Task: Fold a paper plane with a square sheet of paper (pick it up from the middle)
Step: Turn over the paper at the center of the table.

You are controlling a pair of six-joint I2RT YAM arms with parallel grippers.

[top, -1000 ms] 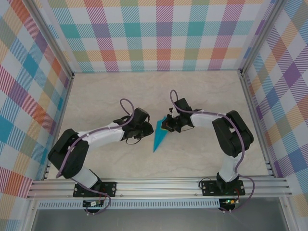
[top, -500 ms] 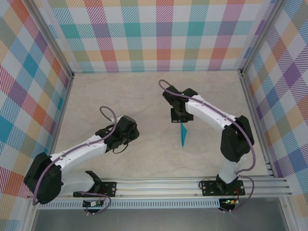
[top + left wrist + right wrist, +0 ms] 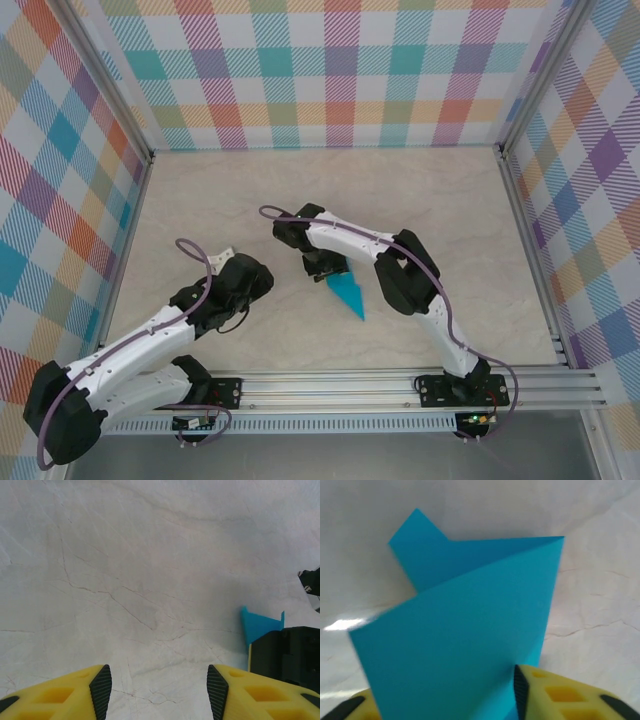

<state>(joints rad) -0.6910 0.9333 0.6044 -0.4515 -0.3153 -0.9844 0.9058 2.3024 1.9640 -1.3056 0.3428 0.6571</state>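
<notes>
The paper plane [image 3: 348,292] is a teal-blue dart lying on the table at its middle, nose toward the near right. My right gripper [image 3: 325,266] is at the plane's tail. In the right wrist view the plane [image 3: 470,610] rises between the yellow fingers and covers the left one. The right finger pad [image 3: 520,690] stands well off centre, so my right gripper [image 3: 442,685] looks open around the paper. My left gripper [image 3: 255,277] hovers open to the plane's left, bare table between its fingers [image 3: 159,685]. The plane's tail [image 3: 257,625] shows at that view's right edge.
The marble-patterned tabletop [image 3: 450,200] is ringed by checked walls and aluminium rails [image 3: 330,385] along the near edge. The right arm's elbow [image 3: 405,275] sits just right of the plane. The black body of the right gripper [image 3: 290,655] lies close to my left fingers.
The right arm swung the plane from right of centre to the middle of the table, where it now lies between my right gripper's fingers. The left arm drew back toward the near left.
</notes>
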